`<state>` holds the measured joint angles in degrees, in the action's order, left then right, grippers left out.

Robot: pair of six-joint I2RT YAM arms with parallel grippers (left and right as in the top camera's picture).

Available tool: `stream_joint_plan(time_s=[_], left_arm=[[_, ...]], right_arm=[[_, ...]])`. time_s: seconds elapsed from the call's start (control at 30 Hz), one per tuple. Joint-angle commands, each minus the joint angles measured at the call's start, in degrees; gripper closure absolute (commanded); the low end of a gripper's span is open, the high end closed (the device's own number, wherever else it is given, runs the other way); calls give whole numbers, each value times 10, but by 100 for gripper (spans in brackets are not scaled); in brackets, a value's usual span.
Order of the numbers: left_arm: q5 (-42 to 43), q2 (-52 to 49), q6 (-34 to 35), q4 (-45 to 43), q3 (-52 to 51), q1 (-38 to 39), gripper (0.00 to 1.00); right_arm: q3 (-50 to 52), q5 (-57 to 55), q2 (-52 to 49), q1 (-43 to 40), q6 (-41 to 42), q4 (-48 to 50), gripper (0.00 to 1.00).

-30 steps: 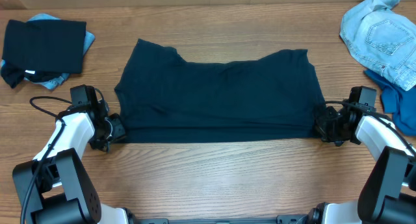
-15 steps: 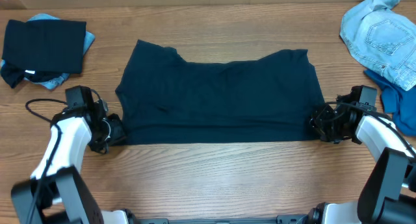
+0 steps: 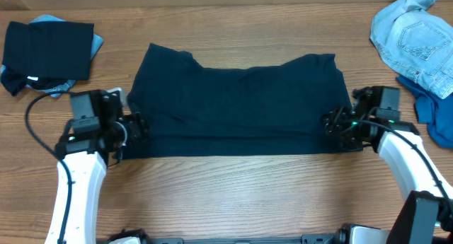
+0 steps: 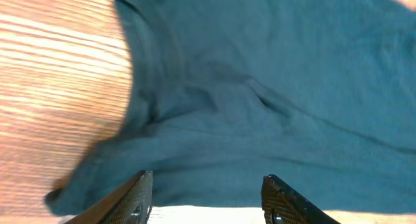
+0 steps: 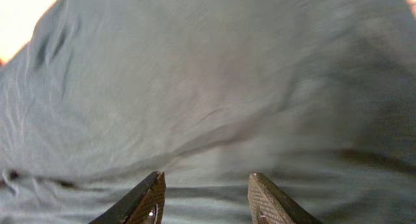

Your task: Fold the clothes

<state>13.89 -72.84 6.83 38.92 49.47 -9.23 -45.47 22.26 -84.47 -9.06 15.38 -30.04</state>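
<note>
The large dark navy shirt (image 3: 237,106) lies flat on the table, folded into a wide band. My left gripper (image 3: 134,127) hovers at its left edge. In the left wrist view the shirt (image 4: 260,87) spreads ahead, and the left gripper (image 4: 207,185) stands open with nothing between its fingers (image 4: 140,198). My right gripper (image 3: 333,124) is over the shirt's right edge. In the right wrist view the shirt (image 5: 208,87) fills the frame, and the right gripper (image 5: 207,185) is open and holds nothing.
A folded black garment (image 3: 48,49) rests on a light blue piece at the far left. A pale denim piece (image 3: 414,35) and a mid-blue piece (image 3: 432,106) lie at the far right. Bare wooden table (image 3: 233,194) runs along the front.
Both grippers have opened and let go of the shirt's side edges. Both arms have lifted and shifted slightly inward over the shirt, which has stayed flat.
</note>
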Motion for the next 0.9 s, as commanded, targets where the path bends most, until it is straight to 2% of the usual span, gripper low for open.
stream_joint_plan(time_s=[0.0,0.23,0.33,0.73,0.87], left_arm=[[-34,-31,-31,-21,-1,49,42],[-60,-118,-31,-121,-1,117,42],[-66,-160,-30,-142,-1,119,47],[-73,-244,-30,-204,-1,119,48],[-112,-267,4,-256,9,119,52]], right_arm=[[-12,1,9,34,-6,8,55],[-12,-3,9,40,-5,-10,56],[-11,-3,9,40,-5,-17,56],[-11,-3,9,40,-5,-18,56],[-11,-3,9,40,-5,-24,56]])
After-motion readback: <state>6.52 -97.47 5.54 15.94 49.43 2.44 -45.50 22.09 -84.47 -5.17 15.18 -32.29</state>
